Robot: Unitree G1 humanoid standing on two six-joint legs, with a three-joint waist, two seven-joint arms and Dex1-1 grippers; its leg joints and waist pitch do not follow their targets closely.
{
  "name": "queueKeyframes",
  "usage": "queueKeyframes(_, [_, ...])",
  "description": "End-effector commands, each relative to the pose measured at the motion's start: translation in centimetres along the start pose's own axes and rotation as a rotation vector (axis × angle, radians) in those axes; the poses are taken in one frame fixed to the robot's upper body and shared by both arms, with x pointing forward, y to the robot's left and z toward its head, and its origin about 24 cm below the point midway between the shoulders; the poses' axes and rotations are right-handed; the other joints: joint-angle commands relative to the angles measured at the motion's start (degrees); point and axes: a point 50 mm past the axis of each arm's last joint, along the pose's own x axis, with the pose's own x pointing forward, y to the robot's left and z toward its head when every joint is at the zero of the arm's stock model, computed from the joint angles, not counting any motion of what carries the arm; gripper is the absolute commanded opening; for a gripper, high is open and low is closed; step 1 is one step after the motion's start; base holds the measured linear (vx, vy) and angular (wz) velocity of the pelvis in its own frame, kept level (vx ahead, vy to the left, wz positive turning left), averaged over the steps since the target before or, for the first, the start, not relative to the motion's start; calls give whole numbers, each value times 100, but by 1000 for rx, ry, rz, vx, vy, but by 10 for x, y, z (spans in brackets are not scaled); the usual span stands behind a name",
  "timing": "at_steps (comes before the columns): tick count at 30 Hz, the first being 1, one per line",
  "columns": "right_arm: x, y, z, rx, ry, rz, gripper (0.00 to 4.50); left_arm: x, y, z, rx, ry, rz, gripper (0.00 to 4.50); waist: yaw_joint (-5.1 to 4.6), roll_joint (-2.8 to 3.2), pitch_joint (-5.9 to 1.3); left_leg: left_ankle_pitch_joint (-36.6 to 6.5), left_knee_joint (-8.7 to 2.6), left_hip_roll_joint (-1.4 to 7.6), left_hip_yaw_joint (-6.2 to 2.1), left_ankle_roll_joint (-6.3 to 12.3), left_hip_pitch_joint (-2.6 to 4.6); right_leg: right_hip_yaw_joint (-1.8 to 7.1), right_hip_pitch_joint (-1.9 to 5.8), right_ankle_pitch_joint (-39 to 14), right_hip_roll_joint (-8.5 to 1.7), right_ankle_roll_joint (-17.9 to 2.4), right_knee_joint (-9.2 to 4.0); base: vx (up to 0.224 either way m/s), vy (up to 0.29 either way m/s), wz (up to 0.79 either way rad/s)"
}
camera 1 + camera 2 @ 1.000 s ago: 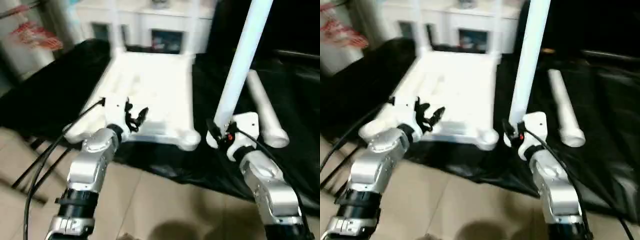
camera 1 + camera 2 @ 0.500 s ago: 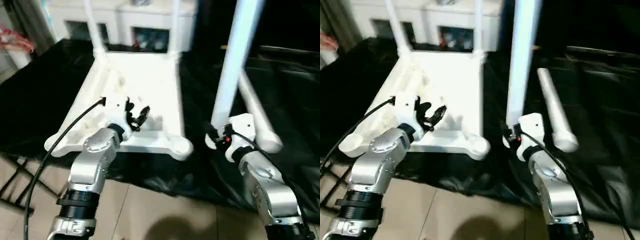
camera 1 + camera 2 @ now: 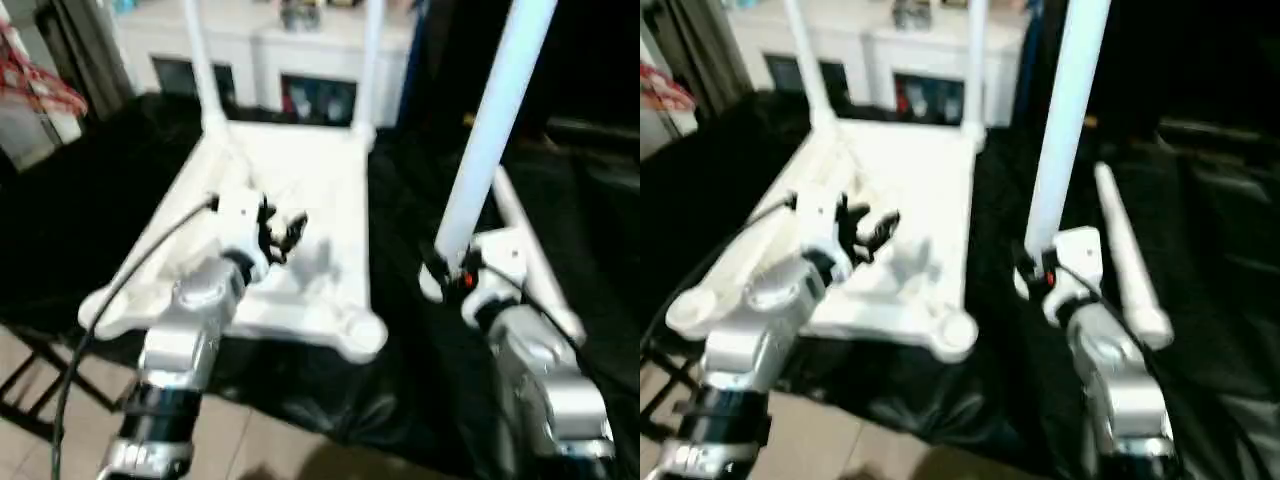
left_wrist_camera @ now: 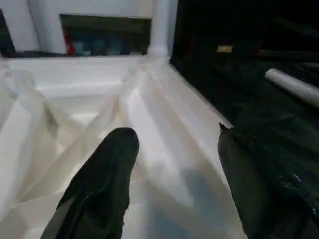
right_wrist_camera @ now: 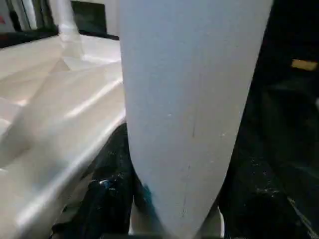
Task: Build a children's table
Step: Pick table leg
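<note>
Nothing on the bench (image 3: 90,190) has shifted since a second ago; your camera, both arms and the held leg have moved together, and your right pincer (image 3: 447,275) stays clamped on one tapered white leg (image 3: 490,130), held nearly upright beside the tabletop's right edge. Your left pincer (image 3: 280,232) hovers with fingers (image 4: 102,174) apart over the upturned tabletop (image 3: 300,190), whose ribbed plastic underside faces you mid-bench. Two legs (image 3: 200,65) already stand in the far corner sockets. One loose leg (image 3: 1130,265) lies on the crinkled black sheet behind your right wrist. Beyond the bench's far edge stands a white cabinet (image 3: 270,45).
</note>
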Motion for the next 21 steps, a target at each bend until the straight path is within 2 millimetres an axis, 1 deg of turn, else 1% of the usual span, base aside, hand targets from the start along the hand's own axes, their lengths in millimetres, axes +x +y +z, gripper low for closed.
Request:
queueKeyframes(1, [0, -3, 5, -13, -15, -14, 188, 0, -1, 0, 14, 9, -8, 300, -152, 76, -408, 1137, -610, 1018, -469, 1006, 371, 82, -65, 749, -905, -654, -84, 0, 0, 0])
queueKeyframes(2, [0, -3, 4, -10, -10, -13, 188, 0, -1, 0, 15, 6, -7, 300, -98, 17, -395, 1283, -544, 764, -224, 1087, 194, 95, 41, 1280, -1066, -839, -237, 0, 0, 0])
queueKeyframes(3, [0, -3, 4, -9, -8, -12, 188, 0, -1, 0, 14, 6, -6, 300, -42, -43, -394, 1107, -506, 599, -68, 1073, 91, 157, 114, 1432, -1186, -913, -310, 0, 0, 0])
queueKeyframes(4, [-1, -3, 3, -7, -2, -9, 188, 0, -1, 0, 12, 5, -6, 300, 79, -158, -380, 432, -451, 406, 126, 954, 1, 290, 224, 1224, -1361, -956, -474, -54, 33, 9])
queueKeyframes(5, [-1, -3, 3, -11, -4, -8, 188, 1, -1, 1, 16, 4, -3, 300, 170, -153, -381, -253, -188, 437, 368, 454, 221, 748, 66, -13, -1308, -742, -801, -54, 33, 9])
queueKeyframes(6, [-1, -2, 3, -3, -2, -8, 188, 1, 0, 1, 16, 5, 0, 300, 212, -280, -319, -585, -124, 350, 400, 179, 159, 935, 166, -834, -1257, -629, -811, -63, 57, -18])
queueKeyframes(7, [-1, -3, 3, -2, -1, -12, 188, 1, 1, 1, 42, 11, 18, 300, 301, -254, -226, -722, -152, 377, 318, -96, 68, 1169, 228, -2097, -1249, -545, -893, -57, 92, -56])
queueKeyframes(8, [-1, -3, 3, -1, 1, -15, 188, 2, 2, 1, 62, 14, 31, 300, 339, -199, -227, -698, -325, 374, 312, -217, 158, 1138, 117, -2552, -944, -396, -876, -57, 92, -56])
queueKeyframes(9, [-1, -3, 3, -4, 2, -19, 188, 2, 2, 2, 77, 7, 30, 300, 288, -212, -206, -877, -424, 393, 374, -254, 270, 1067, -23, -2612, -758, -330, -864, -66, 126, -55])
queueKeyframes(10, [-1, -3, 3, -4, 2, -19, 188, 2, 2, 2, 77, 7, 30, 300, 179, -102, -235, -1416, -648, 533, 448, -524, 625, 754, -396, -2176, -383, -171, -684, -88, 151, -45])
queueKeyframes(11, [0, -5, 2, -3, 7, -38, 188, 2, 2, 3, 109, 5, 30, 300, 57, -126, -238, -2089, -910, 562, 219, -397, 472, 336, -252, -1289, -430, -273, -407, -88, 151, -45])
queueKeyframes(12, [0, -5, 2, -3, 7, -38, 188, 2, 2, 3, 109, 5, 30, 300, 28, 42, -295, -2133, -980, 636, 122, -482, 417, 263, -228, -721, -473, -319, -326, -78, 149, -20])
queueKeyframes(13, [0, -6, 2, -3, 8, -49, 188, 3, 2, 3, 87, 5, 35, 300, -61, 63, -313, -2247, -1091, 834, 45, -887, 472, 96, -241, -113, -502, -242, -239, -50, 114, 5])
queueKeyframes(14, [0, -6, 2, -3, 9, -51, 188, 3, 2, 3, 76, 4, 38, 300, -162, 94, -298, -2232, -1237, 1074, -79, -1040, 443, -61, -188, 16, -573, -137, -169, -50, 114, 5])
queueKeyframes(15, [0, -8, 2, -5, 9, -62, 188, 4, 2, 3, 17, -1, 49, 300, -228, 93, -295, -2261, -1293, 1163, -56, -885, 416, -167, -163, 38, -655, -94, -134, -33, 54, 7])
queueKeyframes(16, [0, -9, 2, -8, 9, -67, 188, 4, 2, 3, 16, -1, 51, 300, -228, 93, -295, -2261, -1293, 1163, -56, -885, 416, -167, -163, 38, -655, -94, -134, 0, 0, 0])
queueKeyframes(17, [0, -10, 2, -12, 9, -71, 188, 5, 1, 3, 33, 2, 49, 300, -295, 37, -284, -2455, -1291, 1135, 14, -496, 382, -226, -88, -42, -792, -205, -235, 0, 0, 0])
queueKeyframes(18, [0, -11, 2, -14, 5, -73, 188, 5, 0, 4, 39, -1, 37, 300, -325, -26, -280, -2516, -1200, 999, 100, -342, 343, -181, -55, -119, -853, -272, -375, -19, -79, 2])
queueKeyframes(19, [0, -12, 3, -14, 3, -74, 188, 5, -1, 4, 39, -3, 30, 300, -292, -187, -264, -2445, -842, 484, 403, -210, 258, -52, -43, -1011, -1035, -498, -746, -5, -109, -1])
queueKeyframes(20, [0, -12, 3, -14, 3, -75, 188, 5, -1, 4, 39, -4, 28, 300, -238, -250, -275, -2099, -699, 352, 471, -129, 236, 2, -37, -1826, -1137, -427, -846, -5, -109, -1])
queueKeyframes(21, [0, -13, 3, -15, 2, -75, 188, 5, -2, 4, 38, -5, 24, 300, -137, -313, -315, -1221, -616, 352, 455, 47, 146, 139, 35, -2893, -1313, -96, -928, -12, -118, -2])
